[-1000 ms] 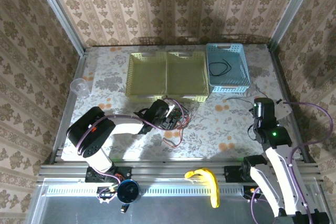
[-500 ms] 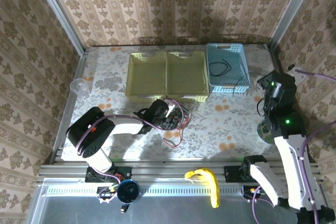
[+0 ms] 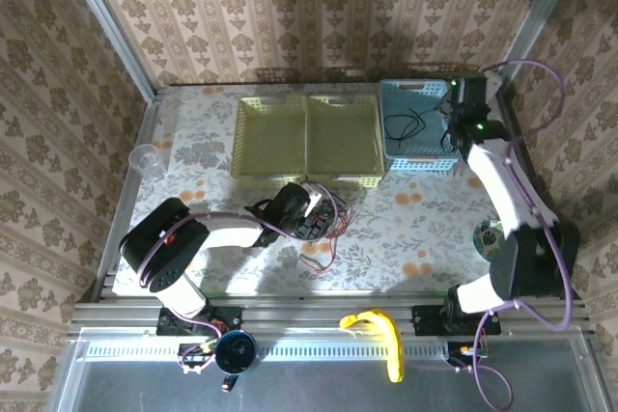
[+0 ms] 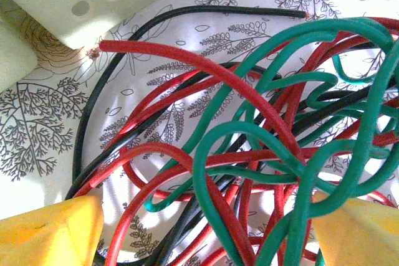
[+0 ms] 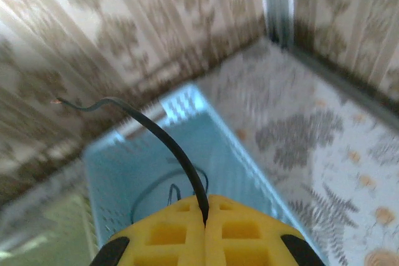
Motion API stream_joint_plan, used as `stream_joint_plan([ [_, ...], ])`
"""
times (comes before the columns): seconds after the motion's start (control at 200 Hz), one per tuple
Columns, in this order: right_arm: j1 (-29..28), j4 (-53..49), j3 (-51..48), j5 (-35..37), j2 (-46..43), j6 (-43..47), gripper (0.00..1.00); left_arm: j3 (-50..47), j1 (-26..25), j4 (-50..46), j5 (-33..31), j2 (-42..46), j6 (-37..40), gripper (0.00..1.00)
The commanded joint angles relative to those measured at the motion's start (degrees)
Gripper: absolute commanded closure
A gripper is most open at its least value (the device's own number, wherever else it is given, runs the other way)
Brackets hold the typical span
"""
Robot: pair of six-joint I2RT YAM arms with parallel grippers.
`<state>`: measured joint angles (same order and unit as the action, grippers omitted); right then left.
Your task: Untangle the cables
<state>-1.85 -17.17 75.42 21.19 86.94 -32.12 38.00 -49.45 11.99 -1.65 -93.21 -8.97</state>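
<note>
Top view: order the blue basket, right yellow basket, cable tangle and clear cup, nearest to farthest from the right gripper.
From the right gripper:
1. Blue basket, directly beside it, back right.
2. Right yellow basket, back centre.
3. Cable tangle, middle of the table.
4. Clear cup, far left.

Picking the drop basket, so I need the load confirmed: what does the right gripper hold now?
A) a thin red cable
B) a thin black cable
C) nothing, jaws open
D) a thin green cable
B: in the right wrist view a thin black cable sticks up from between the shut yellow fingers of the right gripper, above the light blue plastic basket.
</note>
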Motion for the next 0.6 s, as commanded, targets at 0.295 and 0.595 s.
stream_joint_plan([
  [0.295,-2.7,-8.2,-6.0,-4.8,3.0,-3.6,0.40,0.1,0.3,-2.5,1.7,5.0,0.8,0.07],
  [0.595,-12.7,-9.3,-13.2,-9.8,-10.0,3.8,0.38,-0.7,0.7,-1.9,3.3,9.3,-0.3,0.03],
])
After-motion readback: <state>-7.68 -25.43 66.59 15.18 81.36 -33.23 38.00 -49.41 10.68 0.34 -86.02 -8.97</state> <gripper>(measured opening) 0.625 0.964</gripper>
